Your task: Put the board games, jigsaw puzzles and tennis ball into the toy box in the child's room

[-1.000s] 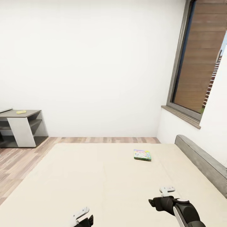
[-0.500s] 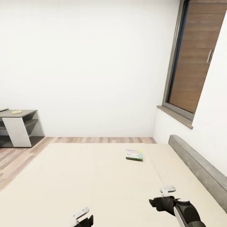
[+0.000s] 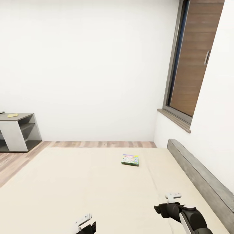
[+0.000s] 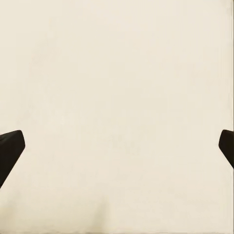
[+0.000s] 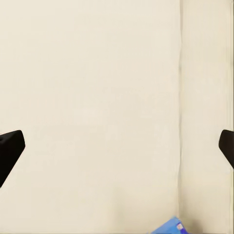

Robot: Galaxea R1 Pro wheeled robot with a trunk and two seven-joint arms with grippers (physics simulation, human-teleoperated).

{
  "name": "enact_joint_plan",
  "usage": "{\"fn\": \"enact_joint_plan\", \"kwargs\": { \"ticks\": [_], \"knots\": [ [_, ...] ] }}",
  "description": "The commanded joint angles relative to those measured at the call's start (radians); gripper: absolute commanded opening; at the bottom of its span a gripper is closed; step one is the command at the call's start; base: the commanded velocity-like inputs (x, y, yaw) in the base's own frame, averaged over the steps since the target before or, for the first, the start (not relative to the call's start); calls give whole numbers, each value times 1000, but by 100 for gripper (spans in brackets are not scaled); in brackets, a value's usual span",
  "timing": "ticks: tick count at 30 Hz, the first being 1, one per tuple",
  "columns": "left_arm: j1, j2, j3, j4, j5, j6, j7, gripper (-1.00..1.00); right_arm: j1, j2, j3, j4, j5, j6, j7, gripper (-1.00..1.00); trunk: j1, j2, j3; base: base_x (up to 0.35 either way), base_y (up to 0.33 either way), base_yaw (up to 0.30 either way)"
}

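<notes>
Both grippers hang low over the wide beige mattress of the bed [image 3: 81,182]: the left gripper [image 4: 117,146] and the right gripper [image 5: 117,146] each show two dark fingertips spread wide apart with nothing but mattress between them. Since a second ago the whole head view has swung right, so the flat green-edged board game box [image 3: 130,160] and the dark grey desk wing [image 3: 18,131] sit further left in it. The box lies flat on the mattress well ahead of the right gripper. A blue box corner [image 5: 168,227] shows near that gripper
</notes>
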State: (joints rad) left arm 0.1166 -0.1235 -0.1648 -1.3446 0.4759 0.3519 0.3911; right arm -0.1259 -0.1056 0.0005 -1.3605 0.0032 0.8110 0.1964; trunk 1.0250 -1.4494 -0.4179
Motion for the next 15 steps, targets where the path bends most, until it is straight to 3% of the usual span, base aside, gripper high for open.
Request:
{"fn": "enact_joint_plan", "kwargs": {
  "ticks": [1,11,15],
  "knots": [
    [0,0,-1,-2,10,2,8,100,0,0,0,-1,1,4,3,100,0,-1,-1,0,-272,0],
    [0,0,-1,-2,10,2,7,100,0,-1,-5,-3,-1,6,3,100,0,-1,-1,0,-269,0],
    [0,0,0,-2,12,2,6,100,0,-2,-7,-3,-3,7,3,100,0,-1,-1,0,-161,0]
  ]
}}
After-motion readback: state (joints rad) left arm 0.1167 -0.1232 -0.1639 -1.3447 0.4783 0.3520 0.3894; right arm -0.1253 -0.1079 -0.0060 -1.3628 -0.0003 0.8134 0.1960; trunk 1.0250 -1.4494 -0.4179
